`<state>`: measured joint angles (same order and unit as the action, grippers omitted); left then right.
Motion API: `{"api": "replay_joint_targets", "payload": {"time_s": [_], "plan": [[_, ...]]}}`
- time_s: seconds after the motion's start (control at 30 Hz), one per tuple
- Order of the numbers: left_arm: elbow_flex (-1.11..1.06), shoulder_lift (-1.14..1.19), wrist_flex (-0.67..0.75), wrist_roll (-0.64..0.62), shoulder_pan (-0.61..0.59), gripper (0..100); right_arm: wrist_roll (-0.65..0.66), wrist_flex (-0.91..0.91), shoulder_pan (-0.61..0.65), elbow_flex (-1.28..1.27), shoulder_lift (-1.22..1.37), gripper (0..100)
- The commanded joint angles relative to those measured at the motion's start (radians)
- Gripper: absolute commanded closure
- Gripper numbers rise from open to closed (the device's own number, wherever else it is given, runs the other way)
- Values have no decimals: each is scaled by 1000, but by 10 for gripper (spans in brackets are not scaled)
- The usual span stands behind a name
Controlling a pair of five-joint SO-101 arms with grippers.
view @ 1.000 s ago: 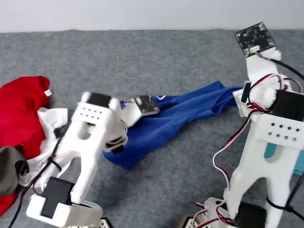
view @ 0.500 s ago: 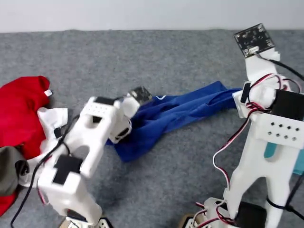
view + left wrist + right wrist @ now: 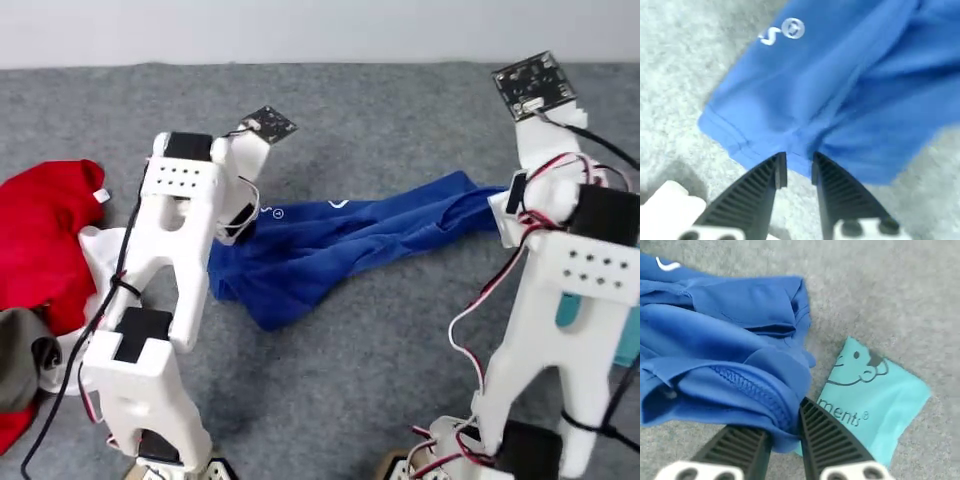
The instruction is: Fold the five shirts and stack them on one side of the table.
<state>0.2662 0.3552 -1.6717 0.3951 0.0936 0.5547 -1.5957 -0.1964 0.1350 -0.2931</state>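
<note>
At mid-table, on the grey felt surface [image 3: 380, 120]: the blue shirt [image 3: 340, 240] lies drawn out in a long, rumpled band between the two arms, one end at each gripper.

Left end: the left gripper [image 3: 797, 162] sits at the shirt's hem. Jaws nearly closed, with a narrow gap between them. The cloth's creases run together right at the fingertips [image 3: 780, 167], but the hem lies free beneath them. The rest of the shirt fans away from the tips, and a small white mark [image 3: 785, 31] shows on the far part of it. In the high view this end is wider and bunched beside the left arm's wrist.

Right end: the right gripper [image 3: 785, 420] is clamped on a thin layer of the cloth. Blue cloth wraps over one fingertip [image 3: 812, 415]. From here the shirt runs off in stacked ridges towards the table's middle.

A teal shirt [image 3: 875, 395] lies folded flat just beside the right gripper, apart from the blue cloth.

Far left edge, well apart from the blue shirt: a red shirt [image 3: 45, 230] in a heap, a white shirt [image 3: 105, 250] touching it, and a dark one [image 3: 20, 360] below them.
</note>
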Motion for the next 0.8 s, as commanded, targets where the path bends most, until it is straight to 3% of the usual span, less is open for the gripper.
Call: {"api": "replay_joint_targets", "payload": {"time_s": [0.0,0.4,0.6,0.77], "plan": [[79,-12,-86,-6,48,910,0,39,-15,2,15,987],[-303,-209,-41,6,270,898,0,74,-15,0,28,987],[-424,-121,124,2,275,830,0,74,-15,0,28,987],[-380,58,144,3,270,830,0,70,-15,0,28,987]]}}
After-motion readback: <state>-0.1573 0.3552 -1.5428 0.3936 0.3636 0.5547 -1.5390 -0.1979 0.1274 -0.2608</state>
